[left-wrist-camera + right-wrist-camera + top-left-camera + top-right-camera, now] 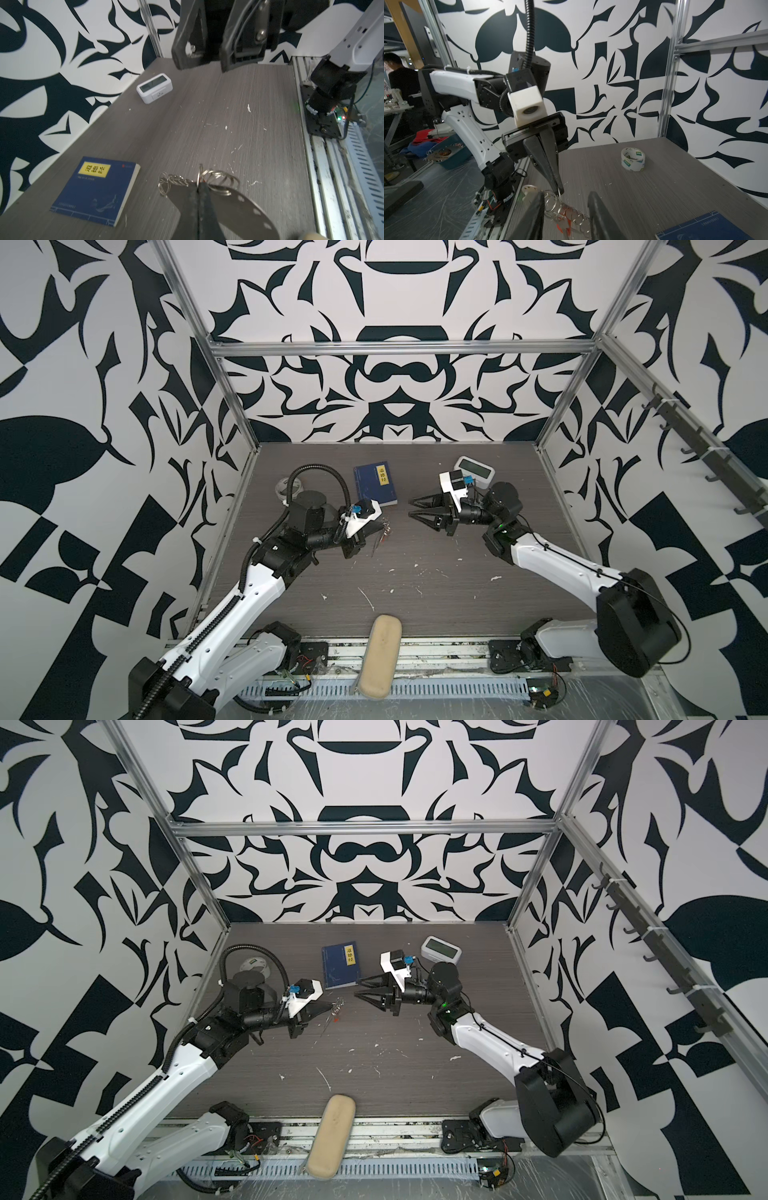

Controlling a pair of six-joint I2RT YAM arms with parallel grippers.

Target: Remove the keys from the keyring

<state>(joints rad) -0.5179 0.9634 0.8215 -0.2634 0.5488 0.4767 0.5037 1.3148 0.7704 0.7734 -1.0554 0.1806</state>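
The left gripper [199, 188] is pinched shut on the keyring [178, 180] over the table [228, 124]. The left wrist view shows only silvery rings. The right wrist view shows the keys [564, 220] and red tag hanging beneath. The right gripper [410, 508] stands partly open nearby, holding nothing.

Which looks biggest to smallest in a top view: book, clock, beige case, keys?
1. beige case, though it is nearest the camera
2. blue book
3. white clock, clearly smaller
4. keys, by far smallest
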